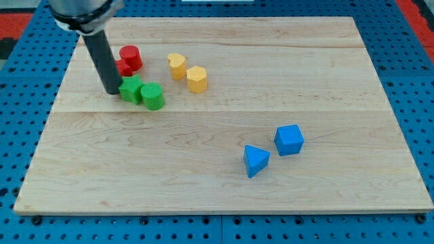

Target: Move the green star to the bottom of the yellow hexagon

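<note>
The green star (131, 89) lies in the upper left part of the wooden board (224, 169). A green round block (153, 96) touches its right side. The yellow hexagon (196, 78) sits to the right and slightly above them, with a yellow heart-shaped block (177, 66) just up-left of it. My tip (112, 91) stands at the star's left edge, touching or nearly touching it. The dark rod rises from there toward the view's top left.
Two red blocks sit above the star: a red cylinder (130, 57) and a smaller red piece (123, 68) partly hidden behind the rod. A blue cube (289, 139) and a blue triangular block (255, 160) lie at lower right. A blue pegboard (27, 102) surrounds the board.
</note>
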Motion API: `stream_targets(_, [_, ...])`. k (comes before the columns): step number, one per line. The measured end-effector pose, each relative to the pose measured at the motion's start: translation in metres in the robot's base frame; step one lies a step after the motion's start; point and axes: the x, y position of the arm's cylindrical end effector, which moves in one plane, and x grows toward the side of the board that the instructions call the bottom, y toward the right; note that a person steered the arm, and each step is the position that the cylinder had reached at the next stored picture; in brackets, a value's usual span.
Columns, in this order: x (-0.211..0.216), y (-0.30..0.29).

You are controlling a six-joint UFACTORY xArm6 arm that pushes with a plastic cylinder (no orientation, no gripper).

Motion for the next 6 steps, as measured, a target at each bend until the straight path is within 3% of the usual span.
stream_targets(3, [0.028, 0.100])
stream_targets(5, [0.018, 0.113])
stream_targets(6, [0.047, 0.112])
